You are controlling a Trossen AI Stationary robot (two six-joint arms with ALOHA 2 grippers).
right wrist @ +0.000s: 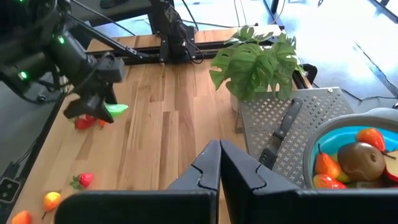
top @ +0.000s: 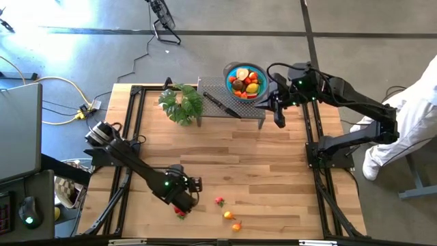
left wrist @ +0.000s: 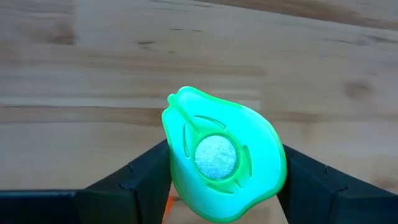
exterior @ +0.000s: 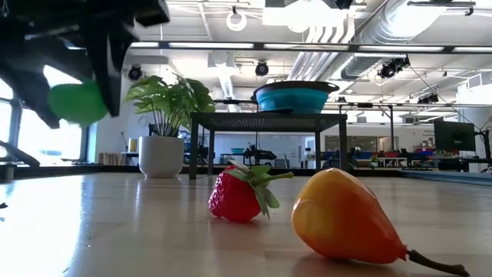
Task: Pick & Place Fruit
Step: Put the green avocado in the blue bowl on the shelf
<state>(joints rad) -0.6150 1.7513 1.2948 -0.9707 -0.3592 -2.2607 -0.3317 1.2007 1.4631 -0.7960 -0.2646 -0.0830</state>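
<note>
Two matte black jointed robot arms, each lit by small green lights near the wrist, ending in the left gripper (top: 183, 207) and right gripper (top: 278, 121) with angular black fingers.

One green fruit (left wrist: 222, 165), two strawberries (top: 219, 201), three orange fruits (top: 229, 215), one blue bowl (top: 261, 71), one plant (top: 181, 104), one knife (top: 220, 104)

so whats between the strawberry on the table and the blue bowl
In the high view, only bare wooden table lies between the strawberry and the blue bowl, then the metal stand beneath it.
</note>
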